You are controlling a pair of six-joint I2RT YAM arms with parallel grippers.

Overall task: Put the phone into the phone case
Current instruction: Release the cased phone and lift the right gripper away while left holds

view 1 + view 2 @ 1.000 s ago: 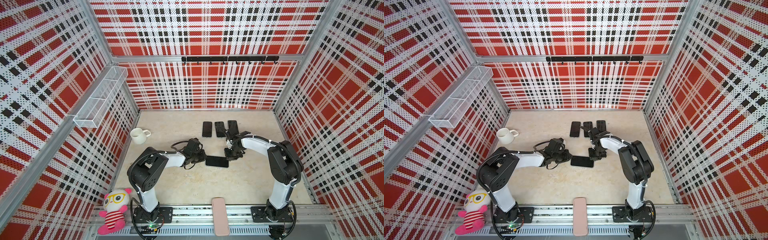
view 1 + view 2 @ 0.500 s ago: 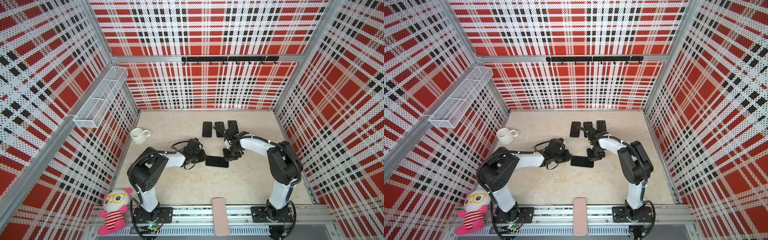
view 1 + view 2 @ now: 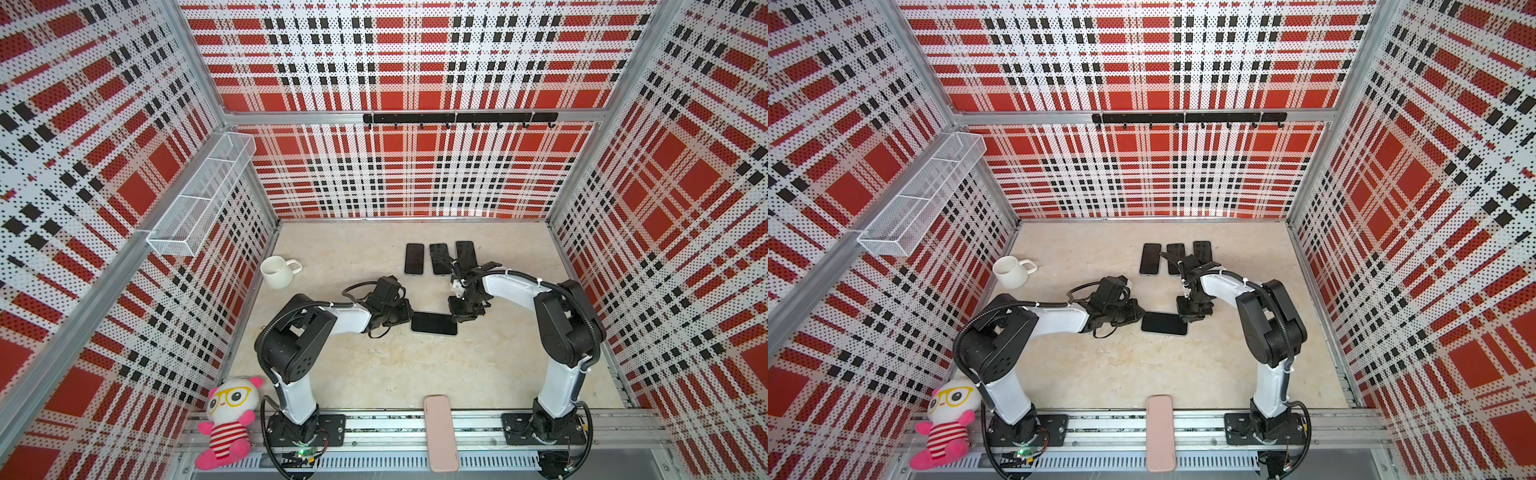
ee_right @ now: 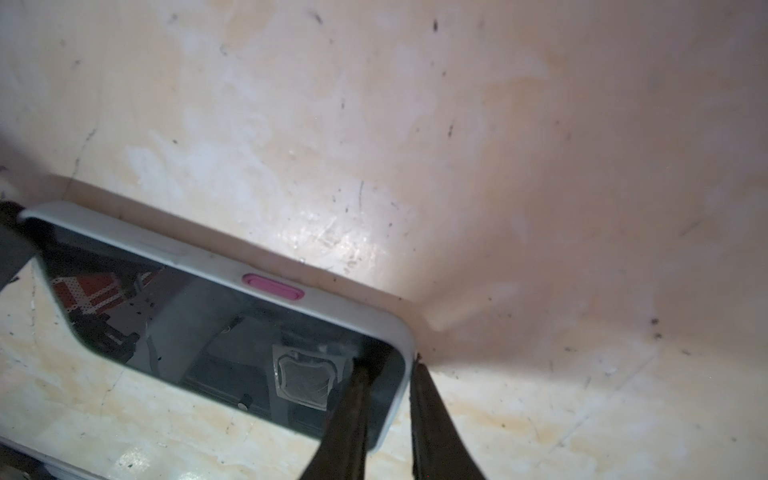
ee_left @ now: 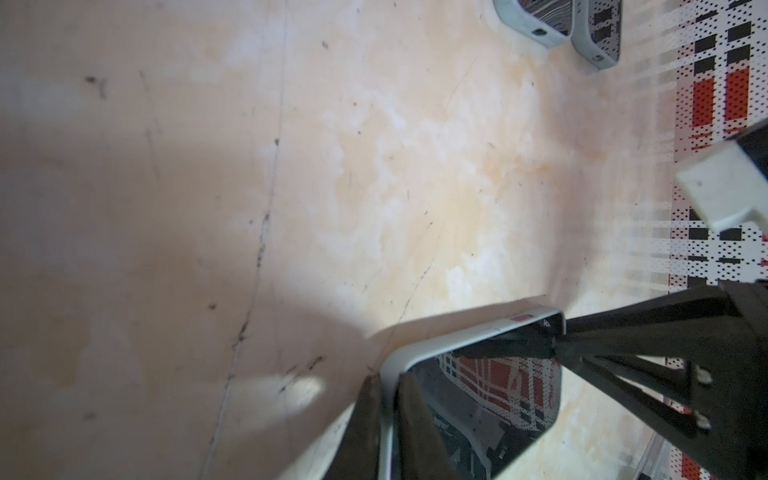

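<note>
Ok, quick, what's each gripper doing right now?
Left gripper: shut on the grey-cased black phone, pinching its rim.
Right gripper: straddles the opposite end; grip cannot be told.

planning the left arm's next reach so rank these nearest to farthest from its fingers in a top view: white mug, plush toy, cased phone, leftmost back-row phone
1. cased phone, centre, right alongside
2. leftmost back-row phone, behind
3. white mug, back left
4. plush toy, front left corner

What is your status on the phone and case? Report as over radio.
Left end effector shut on phone case rim. Right end effector straddles opposite rim, grip unclear. Phone inside case. Three spare phones behind, clear of it.
</note>
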